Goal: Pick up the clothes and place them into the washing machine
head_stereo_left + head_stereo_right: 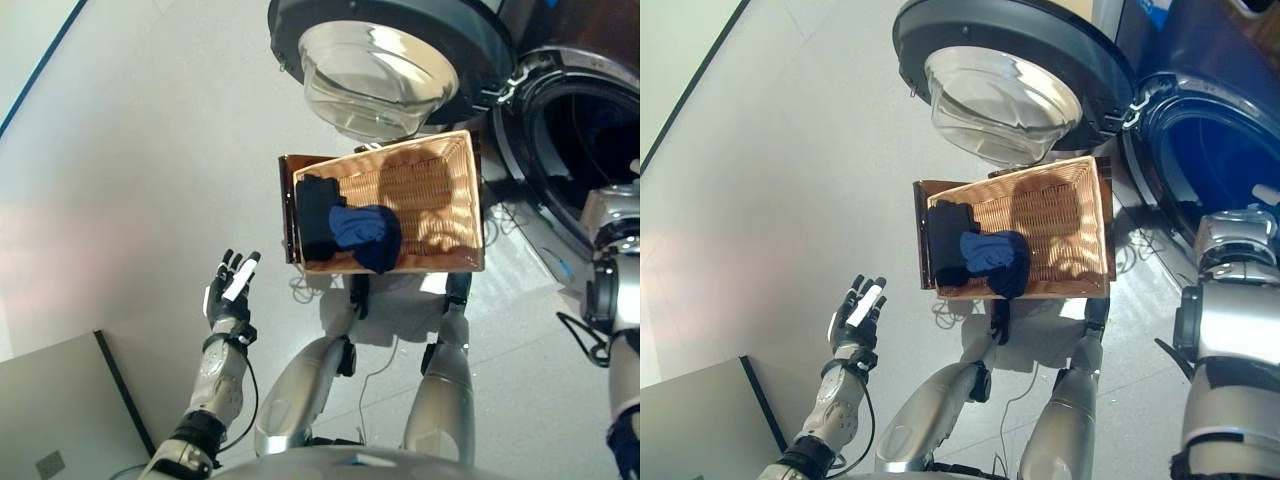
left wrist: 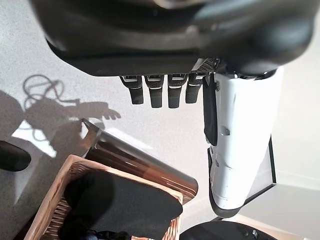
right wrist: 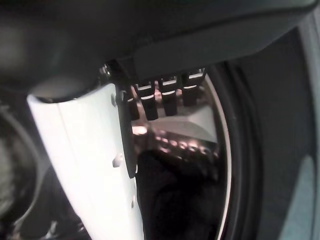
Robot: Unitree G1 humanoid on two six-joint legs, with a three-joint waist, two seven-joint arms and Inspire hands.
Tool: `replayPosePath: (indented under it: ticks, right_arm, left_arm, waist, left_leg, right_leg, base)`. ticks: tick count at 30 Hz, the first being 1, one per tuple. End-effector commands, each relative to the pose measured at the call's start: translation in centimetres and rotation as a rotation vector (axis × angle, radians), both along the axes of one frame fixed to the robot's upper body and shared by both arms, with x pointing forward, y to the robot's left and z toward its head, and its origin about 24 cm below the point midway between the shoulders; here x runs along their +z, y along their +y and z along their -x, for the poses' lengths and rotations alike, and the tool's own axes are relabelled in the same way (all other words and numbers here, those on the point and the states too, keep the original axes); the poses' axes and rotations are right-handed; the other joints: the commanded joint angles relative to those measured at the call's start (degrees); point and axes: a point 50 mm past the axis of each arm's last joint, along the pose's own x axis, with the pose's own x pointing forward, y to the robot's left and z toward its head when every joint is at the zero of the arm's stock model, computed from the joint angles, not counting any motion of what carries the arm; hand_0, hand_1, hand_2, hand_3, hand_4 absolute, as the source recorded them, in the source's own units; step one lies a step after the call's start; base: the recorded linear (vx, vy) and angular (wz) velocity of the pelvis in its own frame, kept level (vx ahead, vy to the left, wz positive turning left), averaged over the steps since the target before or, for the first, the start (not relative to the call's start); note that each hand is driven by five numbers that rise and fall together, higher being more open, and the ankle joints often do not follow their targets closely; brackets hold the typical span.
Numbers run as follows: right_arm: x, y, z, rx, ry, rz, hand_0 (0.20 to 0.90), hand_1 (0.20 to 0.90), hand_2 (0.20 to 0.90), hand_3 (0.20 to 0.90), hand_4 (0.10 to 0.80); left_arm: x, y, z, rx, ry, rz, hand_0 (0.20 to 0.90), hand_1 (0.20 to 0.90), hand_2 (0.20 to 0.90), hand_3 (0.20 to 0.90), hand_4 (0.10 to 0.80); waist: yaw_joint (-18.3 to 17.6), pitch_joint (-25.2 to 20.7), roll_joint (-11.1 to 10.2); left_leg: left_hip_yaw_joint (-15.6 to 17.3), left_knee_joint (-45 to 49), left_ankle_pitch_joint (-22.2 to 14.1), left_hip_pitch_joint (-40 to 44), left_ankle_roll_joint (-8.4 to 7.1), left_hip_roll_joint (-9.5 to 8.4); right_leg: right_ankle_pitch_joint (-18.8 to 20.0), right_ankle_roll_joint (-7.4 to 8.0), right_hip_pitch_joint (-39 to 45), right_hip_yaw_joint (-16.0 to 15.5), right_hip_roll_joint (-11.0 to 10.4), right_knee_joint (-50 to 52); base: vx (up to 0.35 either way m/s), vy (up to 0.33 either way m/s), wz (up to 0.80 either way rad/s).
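Dark wooden stool holds the basket [image 1: 440,190], clothes [image 1: 345,232] inside it. Left hand [image 1: 230,290] hovers open beside it; right hand [image 3: 165,97], seemingly empty, reaches into the washing machine [image 1: 580,140]. Next: withdraw right hand, then grasp more clothes.

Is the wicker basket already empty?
No, the wicker basket still holds a black garment and a blue garment, lying at its end nearer the robot's left.

Glossy pale grey floor [image 1: 140,150], grey cabinet [image 1: 60,420] at lower left
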Motion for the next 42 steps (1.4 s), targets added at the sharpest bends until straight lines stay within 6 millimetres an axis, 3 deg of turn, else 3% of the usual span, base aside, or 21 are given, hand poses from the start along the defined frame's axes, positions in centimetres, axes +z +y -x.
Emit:
replayPosePath:
  ticks: [1, 9, 10, 12, 13, 15, 19, 24, 28, 31, 42]
  right_arm:
    - [6.3, -2.0, 2.3, -0.145, -0.007, 0.446, 0.9, 0.9, 0.9, 0.9, 0.8]
    - [2.0, 1.2, -0.4, 0.027, 0.051, 0.462, 0.9, 0.9, 0.9, 0.9, 0.8]
    - [0.7, 2.5, -1.3, 0.096, 0.036, 0.437, 0.9, 0.9, 0.9, 0.9, 0.8]
    - [0.3, 3.3, -1.9, 0.132, 0.026, 0.425, 0.9, 0.9, 0.9, 0.9, 0.8]
    - [-0.9, 5.0, -2.9, 0.234, 0.001, 0.402, 0.9, 0.9, 0.9, 0.9, 0.8]
    - [-1.4, 5.6, -3.2, 0.268, -0.002, 0.391, 0.9, 0.9, 0.9, 0.9, 0.8]
    - [-3.7, 10.0, -5.0, 0.487, -0.081, 0.308, 0.9, 0.9, 0.9, 0.9, 0.8]
    - [-4.7, 13.1, -5.3, 0.584, -0.157, 0.313, 0.9, 0.9, 0.9, 0.9, 0.8]
    - [-5.5, 14.1, -5.2, 0.607, -0.188, 0.287, 0.9, 0.9, 0.9, 0.9, 0.8]
    - [-6.3, 16.0, -5.2, 0.667, -0.236, 0.235, 0.9, 0.9, 0.9, 0.9, 0.8]
    - [-8.8, 19.3, -4.5, 0.85, -0.109, 0.349, 0.9, 0.9, 0.9, 0.9, 0.8]
  left_arm:
    - [1.8, 1.8, -0.6, 0.081, -0.111, -0.065, 0.9, 0.9, 0.9, 0.9, 0.8]
    - [2.0, 1.7, -0.8, 0.088, -0.132, -0.066, 0.9, 0.9, 0.9, 0.9, 0.8]
    - [1.9, 1.7, -0.8, 0.095, -0.129, -0.068, 0.9, 0.9, 0.9, 0.9, 0.8]
    - [1.9, 1.8, -0.9, 0.101, -0.128, -0.067, 0.9, 0.9, 0.9, 0.9, 0.8]
    - [1.9, 1.8, -0.9, 0.116, -0.13, -0.058, 0.9, 0.9, 0.9, 0.9, 0.8]
    - [1.9, 1.8, -0.9, 0.114, -0.131, -0.057, 0.9, 0.9, 0.9, 0.9, 0.8]
    - [1.8, 2.2, -0.8, 0.149, -0.13, -0.037, 0.9, 0.9, 0.9, 0.9, 0.8]
    - [1.5, 2.6, -0.5, 0.169, -0.119, -0.036, 0.9, 0.9, 0.9, 0.9, 0.8]
    - [1.3, 2.7, -0.4, 0.18, -0.106, -0.04, 0.9, 0.9, 0.9, 0.9, 0.8]
    - [1.0, 2.8, -0.4, 0.194, -0.085, -0.043, 0.9, 0.9, 0.9, 0.9, 0.8]
    - [0.5, 3.2, 0.0, 0.21, -0.057, -0.07, 0.9, 0.9, 0.9, 0.9, 0.8]
  waist:
    - [-0.42, -2.22, 2.19]
    - [-0.17, -1.79, 2.32]
    - [-0.18, -1.55, 2.28]
    - [-0.24, -1.43, 2.15]
    - [-0.41, -1.03, 1.91]
    - [-0.42, -0.93, 1.79]
    - [-1.06, 0.02, 1.03]
    - [-1.79, 0.7, 0.26]
    - [-2.08, 0.73, -0.33]
    - [-2.22, 0.46, -1.13]
    - [-2.62, -0.34, -3.13]
  left_leg:
    - [-0.84, 0.01, -2.66, -0.3, -5.7, 2.0]
    - [-0.73, 0.13, -2.54, -0.31, -5.63, 2.07]
    - [-0.66, 0.14, -2.54, -0.27, -5.61, 2.08]
    - [-0.67, 0.17, -2.54, -0.24, -5.6, 2.12]
    - [-0.43, 0.24, -2.48, -0.32, -5.6, 2.29]
    - [-0.36, 0.28, -2.46, -0.34, -5.58, 2.3]
    - [0.11, 0.42, -2.42, -0.53, -5.6, 2.51]
    - [0.37, 0.65, -2.39, -0.42, -5.58, 2.69]
    - [0.35, 0.72, -2.46, -0.27, -5.51, 2.75]
    - [0.38, 0.94, -2.59, -0.04, -5.45, 2.92]
    - [0.11, 1.59, -3.02, 1.12, -5.45, 3.14]
  right_leg:
    - [-10.95, -0.63, -0.39, 0.29, 0.45, 10.28]
    - [-11.03, -0.78, -0.5, 0.62, 0.4, 10.51]
    - [-11.07, -0.79, -0.51, 0.76, 0.47, 10.58]
    - [-11.08, -0.87, -0.56, 0.81, 0.52, 10.66]
    - [-10.96, -0.93, -0.75, 1.01, 0.58, 10.72]
    - [-10.95, -0.96, -0.83, 1.06, 0.59, 10.78]
    - [-10.79, -1.22, -1.41, 1.33, 0.92, 11.11]
    - [-10.71, -1.33, -1.42, 1.55, 1.13, 11.35]
    - [-10.77, -1.35, -1.25, 1.5, 1.19, 11.48]
    - [-10.7, -1.38, -0.97, 1.42, 1.28, 11.44]
    - [-10.7, -1.32, 0.59, 0.98, 1.4, 11.41]
  base:
    - [0.0, 0.0, 0.0]
    - [0.0, 0.0, 0.0]
    - [0.0, 0.0, 0.0]
    - [-0.008, 0.0, -0.02]
    - [0.0, 0.0, 0.0]
    - [0.0, 0.0, 0.0]
    - [0.0, 0.0, 0.0]
    - [0.0, 0.0, 0.0]
    - [0.0, 0.0, 0.0]
    - [0.0, 0.0, 0.0]
    - [0.001, -0.003, -0.03]
